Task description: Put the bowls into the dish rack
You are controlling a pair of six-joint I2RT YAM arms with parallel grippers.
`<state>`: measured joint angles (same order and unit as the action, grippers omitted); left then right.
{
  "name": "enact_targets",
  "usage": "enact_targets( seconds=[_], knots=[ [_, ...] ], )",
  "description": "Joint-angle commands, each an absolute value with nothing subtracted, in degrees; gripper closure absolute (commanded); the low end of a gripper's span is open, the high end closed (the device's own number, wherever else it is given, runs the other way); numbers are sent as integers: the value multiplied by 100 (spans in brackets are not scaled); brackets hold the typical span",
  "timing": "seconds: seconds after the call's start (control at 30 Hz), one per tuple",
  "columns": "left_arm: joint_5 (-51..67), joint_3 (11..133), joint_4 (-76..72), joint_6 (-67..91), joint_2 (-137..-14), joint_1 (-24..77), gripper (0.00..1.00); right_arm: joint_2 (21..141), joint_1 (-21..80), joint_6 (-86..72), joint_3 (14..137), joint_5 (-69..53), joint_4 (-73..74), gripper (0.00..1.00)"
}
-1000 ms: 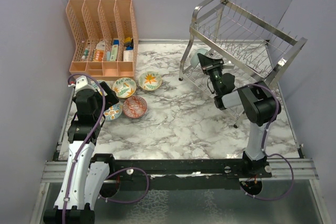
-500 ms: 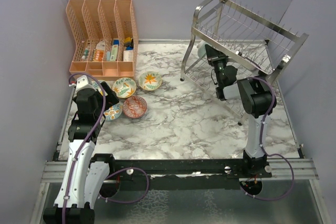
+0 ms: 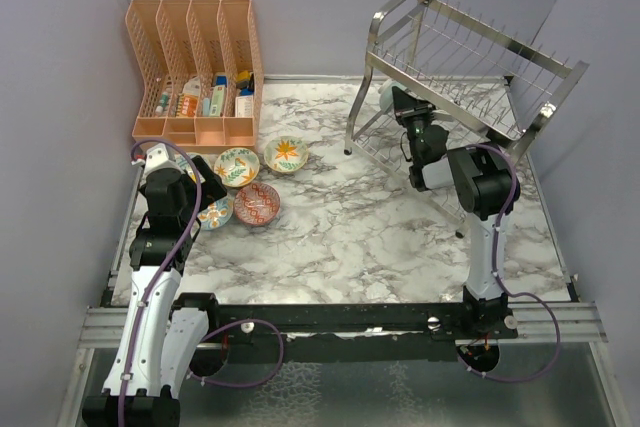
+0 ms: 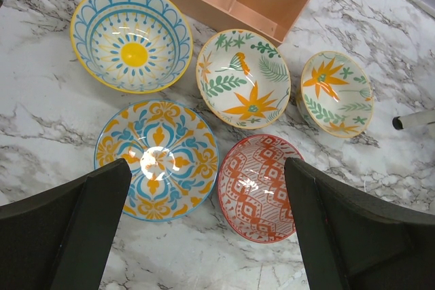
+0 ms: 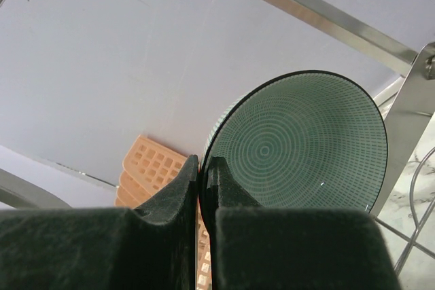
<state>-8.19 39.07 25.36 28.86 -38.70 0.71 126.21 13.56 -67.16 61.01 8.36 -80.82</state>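
Note:
My right gripper (image 3: 402, 105) is shut on the rim of the teal bowl (image 3: 387, 96) and holds it on edge at the left end of the silver wire dish rack (image 3: 470, 52), under its upper tier. In the right wrist view the fingers (image 5: 205, 168) pinch the bowl's (image 5: 306, 140) left rim, with a rack bar (image 5: 319, 15) above. My left gripper (image 4: 207, 174) is open and empty above the red patterned bowl (image 4: 262, 187) and a blue-orange bowl (image 4: 156, 159). Three more patterned bowls (image 4: 131, 37) (image 4: 243, 78) (image 4: 336, 93) lie beyond.
The peach mesh organizer (image 3: 195, 67) with small items stands at the back left, just behind the bowls (image 3: 257, 203). The rack's angled legs (image 3: 352, 122) stand on the marble table (image 3: 340, 227). Purple walls close the left, back and right sides.
My right gripper has carried the teal bowl back and slightly right, deeper under the rack's upper tier. The rack has shifted a little. The left arm has not moved.

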Motion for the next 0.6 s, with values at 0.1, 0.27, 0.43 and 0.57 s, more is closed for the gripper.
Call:
enact_targets(
  seconds=[0.1,0.27,0.43,0.57],
  knots=[
    [-769,3947,2575,2854,-3888,97,1,12584,1294,-6202,6434,1156,-8394,99],
    [-765,3951,2571,2844,-3912,97,1,12639,1287,-6191,6569,1157,-8018,99],
    [-750,3949,2574,2840,-3929,97,1,12788,1212,-6212,6712,1116,-7755,99],
    [-738,3952,2560,2836,-3947,97,1,12997,1140,-6341,6819,973,-7638,99]
  ],
)
